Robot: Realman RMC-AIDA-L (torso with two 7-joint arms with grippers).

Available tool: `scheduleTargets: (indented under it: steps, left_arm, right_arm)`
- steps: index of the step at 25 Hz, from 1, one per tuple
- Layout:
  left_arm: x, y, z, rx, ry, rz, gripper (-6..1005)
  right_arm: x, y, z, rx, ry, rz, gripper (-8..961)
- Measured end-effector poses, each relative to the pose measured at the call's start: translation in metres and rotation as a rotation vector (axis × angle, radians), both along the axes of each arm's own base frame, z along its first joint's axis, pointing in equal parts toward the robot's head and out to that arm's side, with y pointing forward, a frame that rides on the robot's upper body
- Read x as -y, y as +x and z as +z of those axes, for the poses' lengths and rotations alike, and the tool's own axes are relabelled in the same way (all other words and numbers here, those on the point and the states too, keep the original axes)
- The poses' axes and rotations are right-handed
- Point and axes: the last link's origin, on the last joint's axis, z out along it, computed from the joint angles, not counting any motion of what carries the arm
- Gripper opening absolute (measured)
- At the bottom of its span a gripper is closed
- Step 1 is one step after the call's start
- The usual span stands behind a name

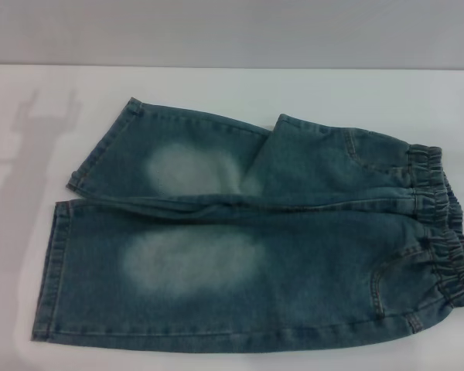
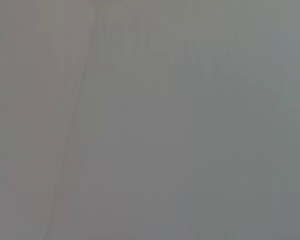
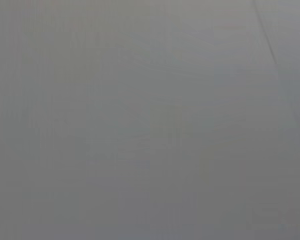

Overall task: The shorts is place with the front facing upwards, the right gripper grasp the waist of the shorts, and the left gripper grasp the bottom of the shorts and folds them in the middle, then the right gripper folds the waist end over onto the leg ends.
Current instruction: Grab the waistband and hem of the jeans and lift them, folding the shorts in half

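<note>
The shorts (image 1: 247, 239) lie flat and unfolded on the table (image 1: 216, 85), elastic waist (image 1: 441, 224) rightward; both folds remain; both grippers are empty and the left is part open; the right is not in view, so whether it is open cannot be told.

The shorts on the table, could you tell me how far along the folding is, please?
Done: the shorts lie flat, front up, waistband on the robot's right, leg hems on its left. In hand: nothing; the right hand is not in view. Left: both folds.

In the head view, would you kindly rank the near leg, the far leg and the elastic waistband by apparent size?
1. Near leg, though it lies closest to the camera.
2. Far leg.
3. Elastic waistband.
</note>
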Motion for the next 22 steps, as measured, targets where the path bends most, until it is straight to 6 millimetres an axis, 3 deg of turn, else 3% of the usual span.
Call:
scheduleTargets:
  steps: [8, 12, 15, 17, 22]
  left_arm:
    - [-0.005, 0.003, 0.000, 0.066, -0.043, -0.024, 676]
    - [-0.018, 0.016, 0.005, 0.126, -0.140, -0.098, 676]
    - [-0.035, 0.025, 0.018, 0.191, -0.320, -0.141, 676]
    - [-0.038, 0.027, 0.020, 0.200, -0.354, -0.151, 675]
    - [-0.054, 0.042, 0.038, 0.243, -0.624, -0.185, 675]
  right_arm:
    - [0.018, 0.002, -0.012, -0.037, 0.005, 0.016, 650]
    - [0.022, 0.006, -0.016, -0.048, -0.004, 0.003, 650]
    - [0.024, 0.008, -0.017, -0.050, -0.007, -0.002, 650]
    - [0.024, 0.008, -0.017, -0.049, -0.008, -0.003, 650]
    - [0.021, 0.007, -0.015, -0.039, -0.013, 0.001, 650]
